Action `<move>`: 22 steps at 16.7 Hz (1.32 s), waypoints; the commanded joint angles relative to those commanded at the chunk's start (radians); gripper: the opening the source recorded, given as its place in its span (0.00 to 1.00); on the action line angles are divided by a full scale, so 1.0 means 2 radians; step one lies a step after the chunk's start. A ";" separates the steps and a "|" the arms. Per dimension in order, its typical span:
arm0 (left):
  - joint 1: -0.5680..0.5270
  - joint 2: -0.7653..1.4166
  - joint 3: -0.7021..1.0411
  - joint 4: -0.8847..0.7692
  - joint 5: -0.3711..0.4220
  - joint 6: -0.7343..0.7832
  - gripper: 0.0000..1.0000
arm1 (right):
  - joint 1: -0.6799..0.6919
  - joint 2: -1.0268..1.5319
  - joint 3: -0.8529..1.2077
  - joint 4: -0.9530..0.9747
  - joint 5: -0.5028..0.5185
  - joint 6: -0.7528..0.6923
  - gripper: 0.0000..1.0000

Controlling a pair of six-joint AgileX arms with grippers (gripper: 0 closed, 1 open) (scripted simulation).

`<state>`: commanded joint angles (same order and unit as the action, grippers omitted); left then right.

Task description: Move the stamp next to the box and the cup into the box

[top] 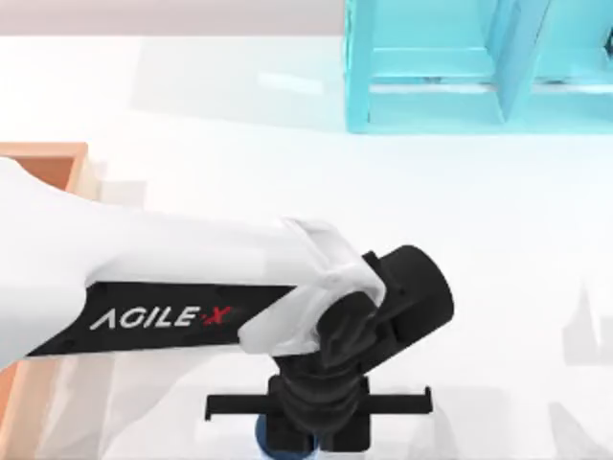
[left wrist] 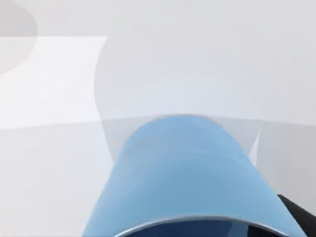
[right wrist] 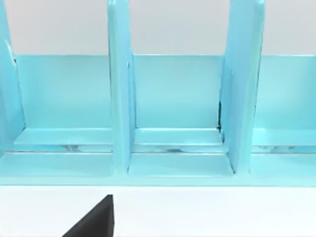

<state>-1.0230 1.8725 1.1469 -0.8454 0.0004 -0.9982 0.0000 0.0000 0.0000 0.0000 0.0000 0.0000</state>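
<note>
The left gripper [top: 316,426] is seen from above at the table's near edge, about midway along it, at the end of the white arm [top: 144,278] that reaches in from the left edge. It is pointed downward, with its black wrist block above it and a thin black crossbar [top: 316,401] spread to either side. Whether its fingers are apart or together cannot be told, and no grip on anything can be confirmed.

A sliver of the blue cup [top: 261,437] is seen just beside the gripper, at the near edge, mostly hidden under the black gripper body. In the left wrist view the cup [left wrist: 187,173] is seen very close, its light blue wall rising toward the camera and a darker blue inside showing behind the pale rim. A small black part [left wrist: 298,215] of the gripper is seen just beside the cup's wall; whether it touches the cup cannot be told. The white table [left wrist: 197,59] is seen around the cup.

The box [top: 43,163] lies at the table's left edge, its orange-brown floor and light rim partly covered by the left arm. It is well apart from the cup.

A cyan shelf unit [top: 479,67] stands at the far edge, toward the right corner. In the right wrist view the shelf unit [right wrist: 173,98] is faced directly, its upright dividers forming compartments, and a black wedge [right wrist: 94,219] belonging to the right gripper is seen against the white table [right wrist: 222,212].
</note>
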 joint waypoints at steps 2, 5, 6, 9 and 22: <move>0.000 0.000 0.000 0.000 0.000 0.000 0.00 | 0.000 0.000 0.000 0.000 0.000 0.000 1.00; 0.005 -0.008 -0.001 -0.007 0.000 0.005 0.00 | 0.000 0.000 0.000 0.000 0.000 0.000 1.00; 0.012 -0.020 -0.001 -0.018 0.000 0.010 0.00 | 0.000 0.000 0.000 0.000 0.000 0.000 1.00; 0.043 -0.078 -0.005 -0.069 -0.001 0.038 0.00 | 0.000 0.000 0.000 0.000 0.000 0.000 1.00; 0.113 -0.201 -0.014 -0.186 -0.001 0.113 0.00 | 0.000 0.000 0.000 0.000 0.000 0.000 1.00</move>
<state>-0.7971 1.4709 1.1193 -1.2183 -0.0017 -0.7726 0.0000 0.0000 0.0000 0.0000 0.0000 0.0000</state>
